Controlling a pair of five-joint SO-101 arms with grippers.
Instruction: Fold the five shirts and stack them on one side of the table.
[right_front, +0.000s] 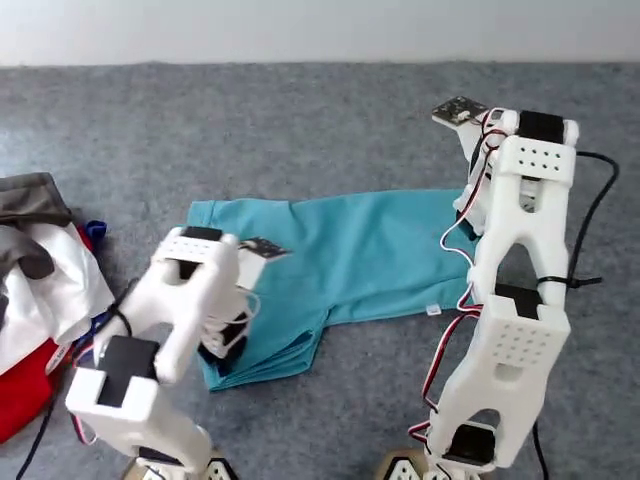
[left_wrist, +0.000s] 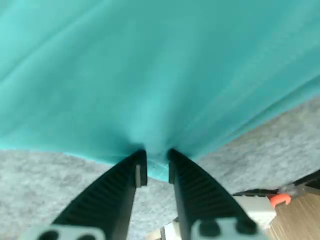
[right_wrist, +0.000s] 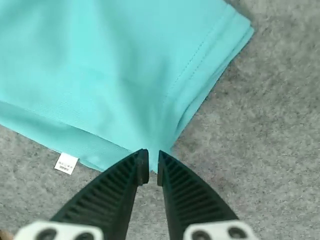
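Teal shirt lies spread at the middle of the grey surface. The left gripper is pinched narrow on its near edge. The right gripper is likewise nipped on the hem at its right end. A heap of other shirts sits at the left edge.

Looking down from the high view, my left arm covers the shirt's near-left corner, and my right arm hides its right edge. The pile of other shirts is cut off by the picture's left edge, so I can't count them. The tag's print is too small to read.
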